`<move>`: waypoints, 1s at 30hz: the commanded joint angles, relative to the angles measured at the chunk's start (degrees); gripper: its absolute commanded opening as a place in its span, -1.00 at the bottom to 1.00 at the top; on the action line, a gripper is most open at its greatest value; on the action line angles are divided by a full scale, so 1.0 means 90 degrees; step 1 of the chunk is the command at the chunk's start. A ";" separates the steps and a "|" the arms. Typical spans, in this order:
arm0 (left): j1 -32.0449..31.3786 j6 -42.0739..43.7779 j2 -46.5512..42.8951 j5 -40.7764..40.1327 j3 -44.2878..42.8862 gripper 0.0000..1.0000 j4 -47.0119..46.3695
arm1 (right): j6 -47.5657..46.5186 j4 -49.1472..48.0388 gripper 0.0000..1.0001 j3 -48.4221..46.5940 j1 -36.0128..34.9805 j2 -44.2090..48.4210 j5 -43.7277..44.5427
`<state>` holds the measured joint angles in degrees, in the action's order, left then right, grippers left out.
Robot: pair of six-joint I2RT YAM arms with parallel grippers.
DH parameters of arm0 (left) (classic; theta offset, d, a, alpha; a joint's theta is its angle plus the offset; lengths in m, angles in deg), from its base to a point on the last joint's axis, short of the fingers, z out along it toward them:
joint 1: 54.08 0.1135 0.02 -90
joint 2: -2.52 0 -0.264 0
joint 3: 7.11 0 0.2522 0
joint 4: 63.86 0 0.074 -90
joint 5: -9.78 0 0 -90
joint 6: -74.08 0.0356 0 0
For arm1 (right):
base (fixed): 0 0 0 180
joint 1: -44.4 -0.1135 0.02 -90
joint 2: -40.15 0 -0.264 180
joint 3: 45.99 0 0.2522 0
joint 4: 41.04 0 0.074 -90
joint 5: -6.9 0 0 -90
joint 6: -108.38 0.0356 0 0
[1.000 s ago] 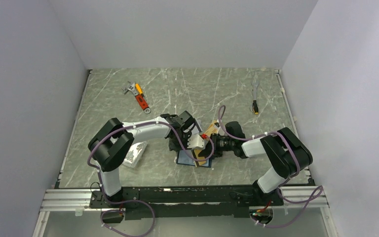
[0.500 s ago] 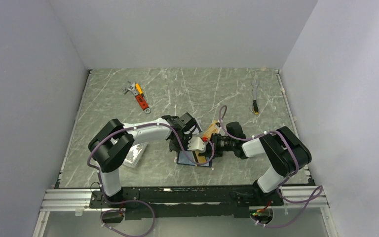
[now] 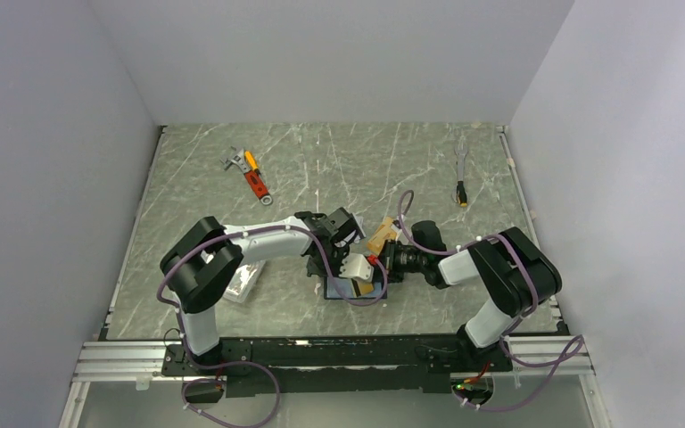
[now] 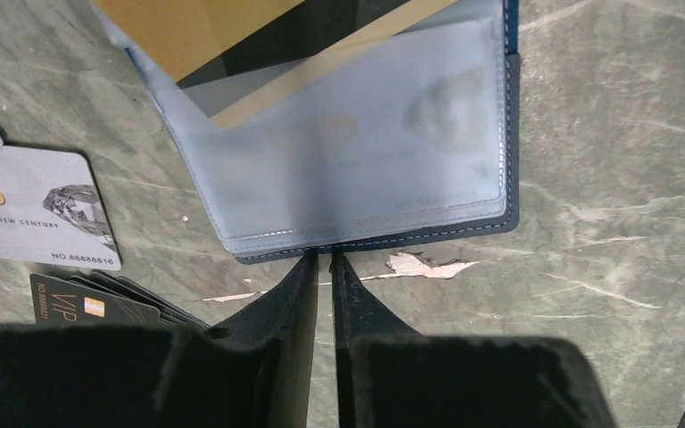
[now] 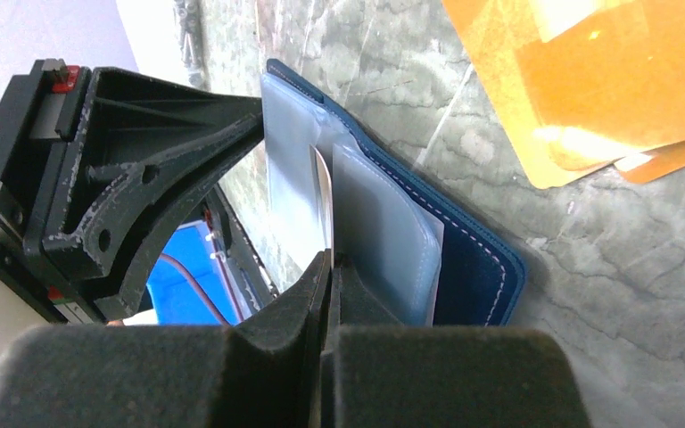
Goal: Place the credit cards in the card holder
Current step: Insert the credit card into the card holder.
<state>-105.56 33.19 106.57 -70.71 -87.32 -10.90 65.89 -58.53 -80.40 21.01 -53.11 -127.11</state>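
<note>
Nearer than a second ago with the left gripper (image 4: 322, 260): tips at the stitched edge of the open card holder (image 4: 446, 192), jaws a slit apart, no telling whether nipping it. Pinches a pale inner leaf in the right gripper (image 5: 328, 259), jaws pressed together. Shows orange-gold card (image 4: 178, 31) partly under the frosted pocket, silver-white card (image 4: 36, 209) and black card (image 4: 80, 303) on the marble table (image 4: 606, 134) beside.

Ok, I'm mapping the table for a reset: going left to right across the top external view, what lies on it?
First the orange-handled tool, then the card holder, then the silver tool with a black-and-yellow end.
</note>
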 commanded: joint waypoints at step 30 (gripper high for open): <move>-0.0439 0.0101 0.0241 0.1167 0.0154 -0.69 0.0263 | 0.0400 -0.1382 -1.00 0.0305 0.0048 -0.0683 0.0454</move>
<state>-107.22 34.02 106.57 -69.53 -87.37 -9.94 70.02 -68.60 -78.78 21.77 -57.41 -127.59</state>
